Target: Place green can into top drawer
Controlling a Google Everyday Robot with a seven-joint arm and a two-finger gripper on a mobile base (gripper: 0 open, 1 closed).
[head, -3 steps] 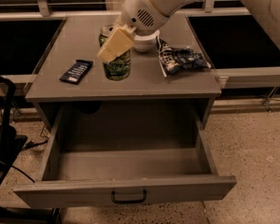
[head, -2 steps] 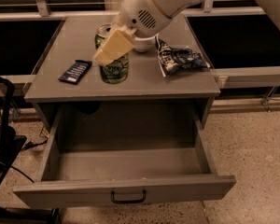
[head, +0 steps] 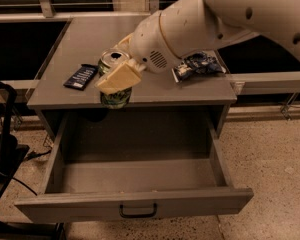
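Note:
The green can (head: 115,96) with a silver top is held in my gripper (head: 118,77), whose cream fingers (head: 121,78) are shut on its sides. The can hangs at the front edge of the grey cabinet top (head: 90,39), just above the back of the open top drawer (head: 135,176). The drawer is pulled out wide and holds nothing; its front panel carries a small black handle (head: 138,211). My white arm reaches in from the upper right.
A dark blue flat packet (head: 80,77) lies on the cabinet top at the left. A crumpled blue and white snack bag (head: 199,65) lies at the right. A black stand with cables (head: 2,149) is on the floor to the left.
My gripper has lifted the green can off the cabinet top and carried it forward to the top's front edge, over the open drawer.

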